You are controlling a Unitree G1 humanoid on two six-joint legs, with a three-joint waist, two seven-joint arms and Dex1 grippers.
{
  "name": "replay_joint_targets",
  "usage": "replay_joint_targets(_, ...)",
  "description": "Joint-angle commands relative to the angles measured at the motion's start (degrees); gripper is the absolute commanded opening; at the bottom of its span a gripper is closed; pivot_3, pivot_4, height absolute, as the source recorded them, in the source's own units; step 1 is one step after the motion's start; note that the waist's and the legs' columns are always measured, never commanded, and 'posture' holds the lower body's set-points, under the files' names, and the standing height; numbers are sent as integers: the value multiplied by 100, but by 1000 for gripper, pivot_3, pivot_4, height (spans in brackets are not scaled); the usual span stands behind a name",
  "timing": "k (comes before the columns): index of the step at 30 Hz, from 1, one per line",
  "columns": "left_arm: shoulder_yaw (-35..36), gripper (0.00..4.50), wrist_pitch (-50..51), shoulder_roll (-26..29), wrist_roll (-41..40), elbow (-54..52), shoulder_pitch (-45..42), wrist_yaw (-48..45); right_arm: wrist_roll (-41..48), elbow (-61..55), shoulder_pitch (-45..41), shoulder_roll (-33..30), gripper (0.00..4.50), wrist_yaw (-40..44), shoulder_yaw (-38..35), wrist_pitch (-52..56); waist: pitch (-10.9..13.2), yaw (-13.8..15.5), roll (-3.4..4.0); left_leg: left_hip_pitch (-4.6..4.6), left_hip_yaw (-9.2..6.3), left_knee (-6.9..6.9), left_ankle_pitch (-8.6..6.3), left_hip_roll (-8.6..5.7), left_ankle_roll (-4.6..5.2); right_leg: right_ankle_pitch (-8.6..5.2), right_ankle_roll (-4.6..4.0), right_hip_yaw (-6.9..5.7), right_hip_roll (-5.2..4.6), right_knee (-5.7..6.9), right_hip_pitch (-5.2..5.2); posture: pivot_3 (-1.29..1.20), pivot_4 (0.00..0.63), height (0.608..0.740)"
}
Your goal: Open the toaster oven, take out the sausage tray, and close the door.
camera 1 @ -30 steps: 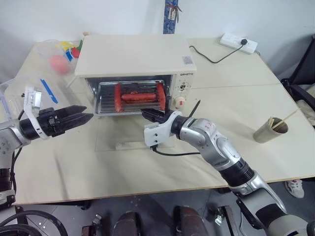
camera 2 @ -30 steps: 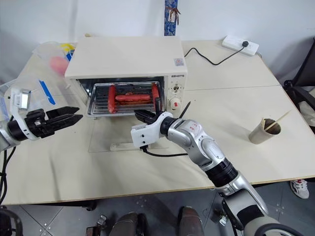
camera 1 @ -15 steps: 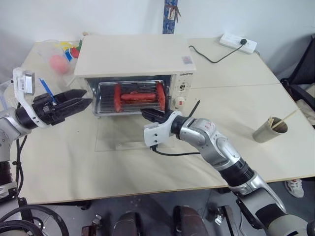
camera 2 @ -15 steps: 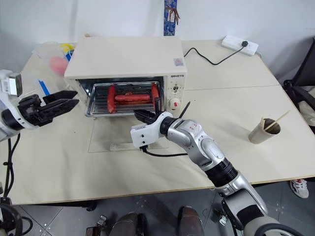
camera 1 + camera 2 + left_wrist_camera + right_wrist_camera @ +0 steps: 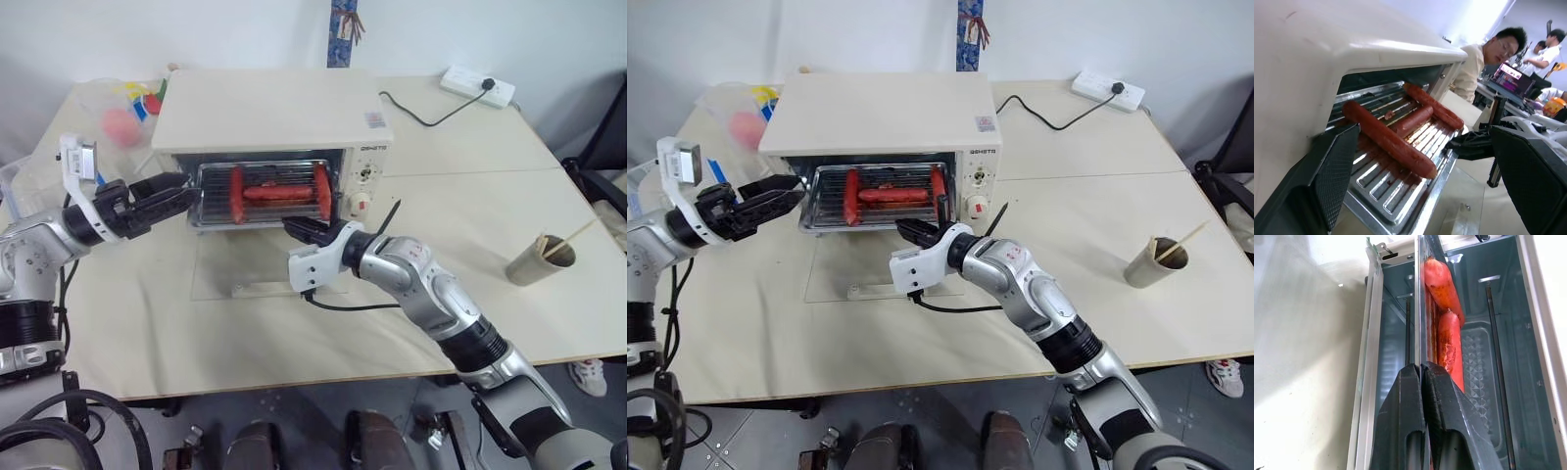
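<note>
1. Sausage tray [image 5: 277, 199] sits inside the toaster oven [image 5: 269, 117], front edge at the oven mouth; red sausages lie on its rack. Oven stands toward 12 o'clock on the counter [image 5: 470, 245].
2. Door [image 5: 265, 262] is open, lying flat on the counter at 6 o'clock of the oven mouth, glass panel down.
3. Right tool [image 5: 295, 229] is pinched narrow on the tray's front lip, at the tray's 5 o'clock corner; the right wrist view shows the fingers closed on the thin metal edge.
4. Left tool [image 5: 174, 193] is spread wide, holding nothing, at 9 o'clock of the oven mouth, just beside the tray's left end.
5. Risk, judged: a one-corner pinch may let the tray twist or slip as it slides out, rolling sausages off.
6. Risk, judged: the left tool may strike the oven's side wall instead of closing on the tray edge.
7. Paper cup [image 5: 538, 258] at 3 o'clock, well apart.
</note>
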Motion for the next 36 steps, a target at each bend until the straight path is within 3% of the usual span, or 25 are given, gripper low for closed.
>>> replay_joint_targets(1, 84, 4500, -323, 14, 183, 327, -301, 27, 62, -619, 84, -107, 11, -74, -198, -138, 0, 23, 0, 0, -1, 2, 0, 0, 0, 0, 0, -1, 0, 3, 0, 0, 150, 740)
replay_joint_targets(21, 34, 4500, -516, -40, 502, 1029, -492, -216, 325, -1714, 895, -666, 11, 344, -387, -148, -1, 4, -2, 4, 0, 6, 2, 0, 1, 0, 0, 2, 0, 13, 0, 0, 150, 740)
replay_joint_targets(27, 76, 4500, 505, 299, 320, 593, -45, -128, 748, -1892, 1054, -784, 11, 503, -544, -215, -1, 0, -3, 4, -1, 4, 2, 0, 1, 0, 0, 1, 0, 13, 0, 0, 150, 740)
replay_joint_targets(36, 1218, 4500, 3733, 271, -983, -937, 818, 1175, 1127, -1769, 1158, -996, 11, 440, -689, -736, -2, 11, -3, 5, -6, 5, 2, 1, 1, 0, 0, 9, -1, 13, 3, 0, 150, 740)
